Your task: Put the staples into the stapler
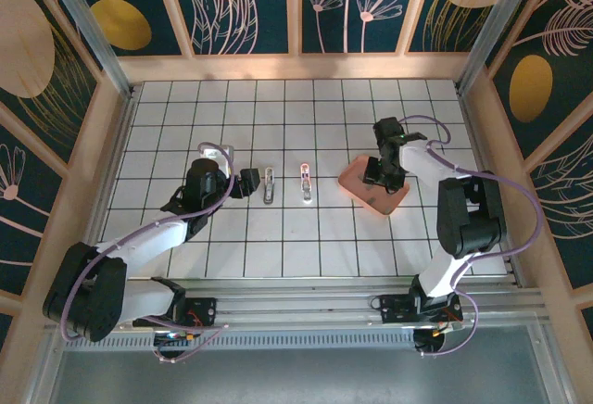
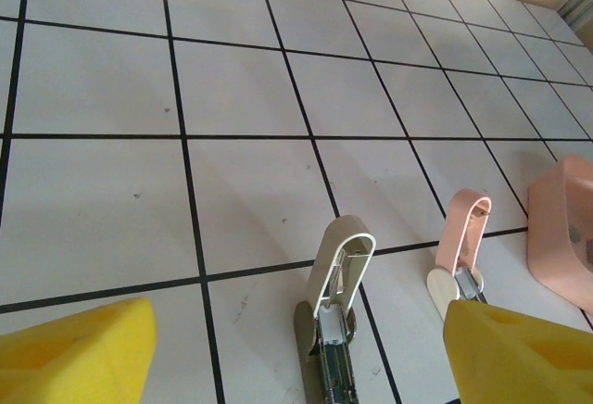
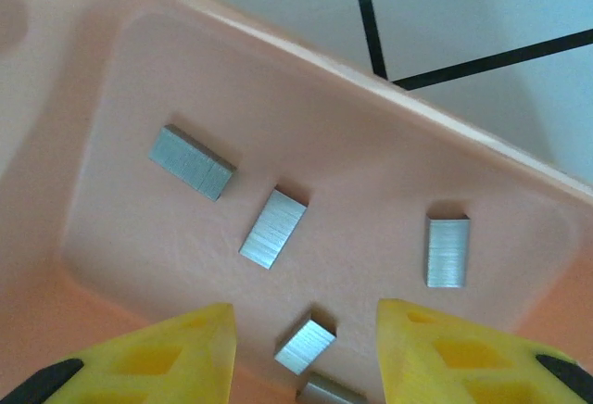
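You had two staplers lying open on the white, black-gridded tile floor [image 1: 306, 117]. The whitish-grey stapler [image 2: 338, 260] lay just ahead of your left gripper [image 2: 296, 353], whose fingers stood wide apart on nothing, with a pink stapler [image 2: 466, 228] beside it. Your right gripper [image 3: 304, 316] hung empty, fingers partly parted, inside the one pink tray [image 3: 93, 70], above five strips of staples [image 3: 272, 228]. Wooden frames and dark floral panels [image 1: 246, 1] walled the table.
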Robot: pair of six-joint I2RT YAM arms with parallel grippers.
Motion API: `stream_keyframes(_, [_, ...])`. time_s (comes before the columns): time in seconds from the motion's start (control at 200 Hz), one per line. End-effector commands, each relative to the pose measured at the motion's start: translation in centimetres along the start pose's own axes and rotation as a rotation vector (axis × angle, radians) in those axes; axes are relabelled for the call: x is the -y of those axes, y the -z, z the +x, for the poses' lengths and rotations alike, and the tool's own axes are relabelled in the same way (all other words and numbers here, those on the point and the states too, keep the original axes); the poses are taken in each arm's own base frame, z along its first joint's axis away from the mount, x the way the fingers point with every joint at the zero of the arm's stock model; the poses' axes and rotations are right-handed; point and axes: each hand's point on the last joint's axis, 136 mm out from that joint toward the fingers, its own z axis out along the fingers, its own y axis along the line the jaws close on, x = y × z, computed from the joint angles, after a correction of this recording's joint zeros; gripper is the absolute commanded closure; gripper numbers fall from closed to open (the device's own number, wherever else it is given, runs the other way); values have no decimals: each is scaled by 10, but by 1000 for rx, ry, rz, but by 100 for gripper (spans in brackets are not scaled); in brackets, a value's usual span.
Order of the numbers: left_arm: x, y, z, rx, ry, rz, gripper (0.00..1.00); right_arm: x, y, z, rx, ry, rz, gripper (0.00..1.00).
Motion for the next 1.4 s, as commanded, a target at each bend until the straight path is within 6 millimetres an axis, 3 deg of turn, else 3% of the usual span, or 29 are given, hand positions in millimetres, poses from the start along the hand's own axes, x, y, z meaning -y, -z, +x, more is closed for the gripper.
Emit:
stream_keyframes(0.0, [6, -2, -6, 4, -17, 16, 19, -8, -6, -5, 12, -23, -17, 56])
stream_keyframes(0.165, [7, -5, -6, 1, -14, 19, 19, -16, -14, -7, 13, -27, -58, 53])
stream_keyframes(0.941, [9, -6, -10, 4, -13, 24, 20, -13, -45, -1, -22, -8, -47, 55])
stream_keyframes(1.176, [10, -6, -12, 5, -16, 27, 20, 1, -53, 1, -21, 3, 24, 64])
stream_keyframes(1.396, [10, -8, -11, 0, -15, 25, 20, -1, -46, -7, 20, 14, 20, 73])
